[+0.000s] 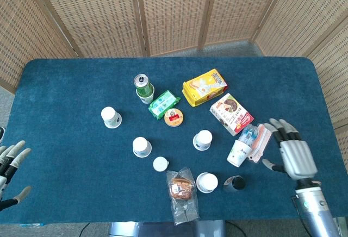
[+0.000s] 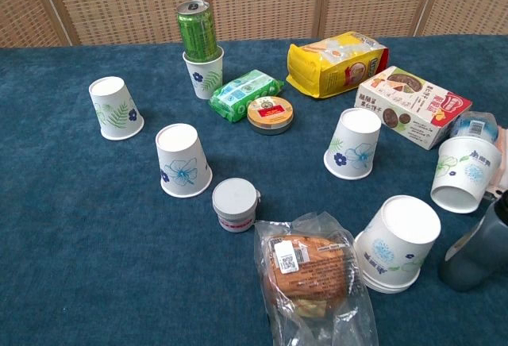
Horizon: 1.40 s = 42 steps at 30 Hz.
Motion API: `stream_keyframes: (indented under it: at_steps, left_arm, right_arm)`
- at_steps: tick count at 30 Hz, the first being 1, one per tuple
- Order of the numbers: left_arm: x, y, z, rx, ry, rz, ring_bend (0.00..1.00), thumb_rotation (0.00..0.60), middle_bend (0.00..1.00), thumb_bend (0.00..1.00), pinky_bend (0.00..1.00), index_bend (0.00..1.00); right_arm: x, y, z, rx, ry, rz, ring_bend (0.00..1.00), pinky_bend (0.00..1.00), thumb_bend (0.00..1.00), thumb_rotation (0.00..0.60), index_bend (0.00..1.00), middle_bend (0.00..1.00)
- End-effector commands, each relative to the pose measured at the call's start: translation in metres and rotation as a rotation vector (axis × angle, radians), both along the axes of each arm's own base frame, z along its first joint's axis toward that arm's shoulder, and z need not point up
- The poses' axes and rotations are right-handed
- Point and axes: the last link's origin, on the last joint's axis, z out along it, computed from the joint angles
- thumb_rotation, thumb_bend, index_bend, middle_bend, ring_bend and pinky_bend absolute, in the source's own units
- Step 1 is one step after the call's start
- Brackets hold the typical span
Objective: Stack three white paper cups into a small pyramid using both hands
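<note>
Cups all sit upside down on blue table (image 1: 65, 139), some stacked already: fern-print cup (image 2: 116, 108) far left, flower cup (image 2: 182, 160) nearer, centre cup (image 2: 353, 144) mid-right, near-right stack (image 2: 398, 243) beside bagged bun (image 2: 308, 268), right-edge cup (image 2: 464, 173) touching dark bottle (image 2: 476, 247). Another cup holds green can (image 2: 198, 30) upright, far side. Right hand (image 1: 291, 151) over table w/ fingers spread wide, holding nothing, just right of snack packet (image 1: 260, 141). Left hand (image 1: 11, 173) at near-left edge, fingers apart, empty.
</note>
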Motion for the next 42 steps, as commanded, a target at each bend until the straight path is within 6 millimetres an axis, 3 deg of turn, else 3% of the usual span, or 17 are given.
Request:
stream_keyframes:
  at_steps: [1, 11, 20, 34, 38, 42]
  left_arm:
    - [-0.003, 0.006, -0.003, -0.007, 0.001, 0.015, 0.00, 0.600, 0.00, 0.31, 0.00, 0.00]
    - [-0.004, 0.013, -0.010, -0.018, 0.008, 0.030, 0.00, 0.600, 0.00, 0.32, 0.00, 0.00]
    - [-0.005, 0.014, -0.011, -0.015, 0.009, 0.036, 0.00, 0.600, 0.00, 0.31, 0.00, 0.00]
    - [-0.006, 0.015, -0.013, -0.023, 0.014, 0.046, 0.00, 0.600, 0.00, 0.31, 0.00, 0.00]
    - [-0.006, 0.016, -0.013, -0.022, 0.014, 0.048, 0.00, 0.600, 0.00, 0.31, 0.00, 0.00]
    - [-0.006, 0.016, -0.012, -0.020, 0.011, 0.051, 0.00, 0.600, 0.00, 0.32, 0.00, 0.00]
  right_arm:
    - [0.019, -0.014, -0.019, 0.067, -0.001, 0.044, 0.00, 0.15, 0.19, 0.600, 0.13, 0.07]
    - [0.063, -0.046, -0.073, 0.278, 0.008, 0.129, 0.00, 0.17, 0.19, 0.600, 0.13, 0.08]
    - [0.073, -0.073, -0.106, 0.350, 0.016, 0.095, 0.03, 0.19, 0.20, 0.600, 0.14, 0.13]
    - [0.081, -0.091, -0.131, 0.347, 0.014, 0.063, 0.14, 0.25, 0.22, 0.600, 0.18, 0.23]
    - [0.082, -0.093, -0.134, 0.330, 0.021, 0.061, 0.27, 0.28, 0.23, 0.600, 0.20, 0.32]
    - [0.080, -0.092, -0.137, 0.315, 0.028, 0.061, 0.34, 0.29, 0.27, 0.600, 0.26, 0.39]
